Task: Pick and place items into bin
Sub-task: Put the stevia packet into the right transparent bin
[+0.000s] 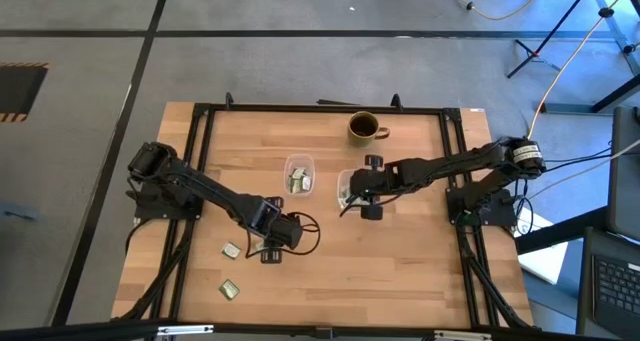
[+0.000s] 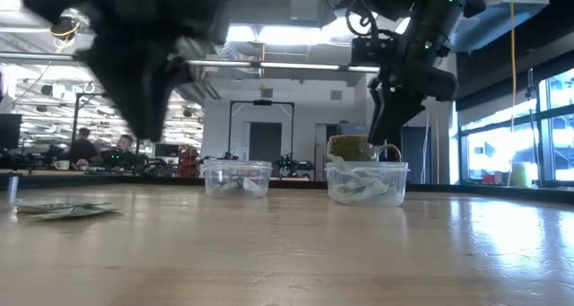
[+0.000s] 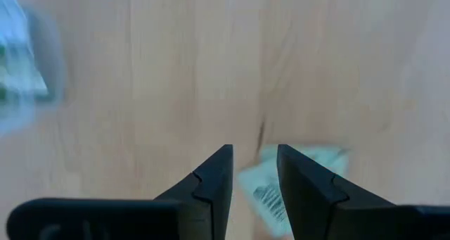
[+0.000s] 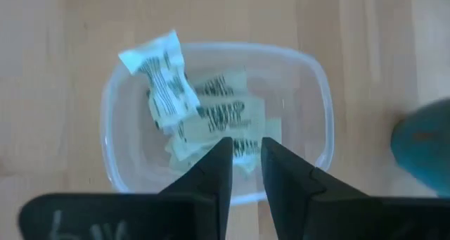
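While my right gripper [image 4: 244, 166] hangs parted and empty over a packet-filled tub [image 4: 320, 92] mid-worktop, my left gripper [image 3: 253, 173] is narrowly open, holding nothing, just above a packet [image 3: 271, 191] lying flat between its fingers, long axis slanting across the gap.

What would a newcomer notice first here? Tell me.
The right gripper hangs open over a clear bin of packets. The left gripper, open, is above a loose packet on the table.
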Controlling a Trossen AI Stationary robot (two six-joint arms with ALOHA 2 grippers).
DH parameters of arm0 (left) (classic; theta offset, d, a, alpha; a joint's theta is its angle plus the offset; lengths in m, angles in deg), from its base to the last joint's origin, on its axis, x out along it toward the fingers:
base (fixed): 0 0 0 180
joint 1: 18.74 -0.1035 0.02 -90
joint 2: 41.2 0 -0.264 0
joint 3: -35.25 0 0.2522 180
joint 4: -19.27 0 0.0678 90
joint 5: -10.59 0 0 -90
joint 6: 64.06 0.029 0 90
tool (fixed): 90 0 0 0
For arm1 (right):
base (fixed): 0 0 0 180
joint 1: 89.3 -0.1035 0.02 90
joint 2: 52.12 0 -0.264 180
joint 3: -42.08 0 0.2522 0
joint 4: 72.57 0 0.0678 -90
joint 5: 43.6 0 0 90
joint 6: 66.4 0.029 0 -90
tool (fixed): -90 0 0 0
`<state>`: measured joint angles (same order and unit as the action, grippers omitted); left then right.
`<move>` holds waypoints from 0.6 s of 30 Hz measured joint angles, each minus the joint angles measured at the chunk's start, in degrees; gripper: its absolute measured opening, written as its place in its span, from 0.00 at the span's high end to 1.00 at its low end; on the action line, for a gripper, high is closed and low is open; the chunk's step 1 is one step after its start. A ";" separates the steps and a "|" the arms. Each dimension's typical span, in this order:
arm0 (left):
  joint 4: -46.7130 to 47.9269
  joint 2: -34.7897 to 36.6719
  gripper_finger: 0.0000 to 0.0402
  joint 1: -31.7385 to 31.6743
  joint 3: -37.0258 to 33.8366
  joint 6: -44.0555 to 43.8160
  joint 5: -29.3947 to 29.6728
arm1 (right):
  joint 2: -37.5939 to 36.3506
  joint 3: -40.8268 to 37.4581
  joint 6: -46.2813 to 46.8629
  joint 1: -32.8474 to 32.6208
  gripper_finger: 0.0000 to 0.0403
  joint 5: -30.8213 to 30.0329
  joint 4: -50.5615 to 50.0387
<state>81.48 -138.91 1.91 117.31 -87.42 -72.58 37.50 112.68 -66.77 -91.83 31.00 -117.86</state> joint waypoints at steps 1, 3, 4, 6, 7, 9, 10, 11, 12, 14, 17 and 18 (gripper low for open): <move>-0.10 0.00 0.73 0.13 -1.18 -0.09 -0.16 | 0.00 0.00 0.35 0.00 0.80 0.01 -0.44; -2.72 0.00 0.73 0.28 -4.02 -1.14 -1.75 | 0.00 0.00 0.59 0.00 0.80 0.00 -0.55; -3.65 -0.04 0.73 0.32 -5.40 -1.99 -2.31 | 0.00 0.00 0.36 0.00 0.80 0.00 -0.51; -3.74 -0.04 0.73 0.35 -7.14 -4.20 -2.49 | 0.00 0.00 0.10 0.00 0.80 0.01 -0.31; -3.62 -0.04 0.73 0.33 -7.65 -5.30 -2.48 | 0.00 0.00 0.10 0.10 0.80 0.01 -0.17; -3.30 -0.04 0.72 0.38 -8.44 -7.24 -3.72 | 0.00 0.00 0.09 0.35 0.80 0.02 0.17; -3.22 -0.04 0.72 0.51 -8.64 -7.85 -4.51 | 0.00 0.00 0.08 0.47 0.80 0.00 0.16; -3.27 -0.04 0.72 0.76 -8.66 -8.29 -5.00 | 0.00 0.00 0.06 0.58 0.80 0.00 0.16; -3.47 -0.04 0.72 1.08 -8.62 -8.83 -5.21 | 0.00 0.00 0.06 0.64 0.80 0.00 0.18; -3.64 -0.04 0.72 1.66 -8.62 -8.96 -5.22 | 0.00 0.00 0.10 0.70 0.80 0.00 0.20; -3.89 -0.04 0.72 2.58 -8.62 -9.85 -5.07 | 0.00 0.00 0.10 0.66 0.80 0.00 0.26; -3.89 -0.07 0.72 2.80 -8.62 -10.37 -4.92 | 0.00 0.00 0.10 0.66 0.80 0.02 0.31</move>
<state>77.58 -138.98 4.71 108.69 -97.78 -77.49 37.50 112.68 -66.67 -91.17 31.01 -117.56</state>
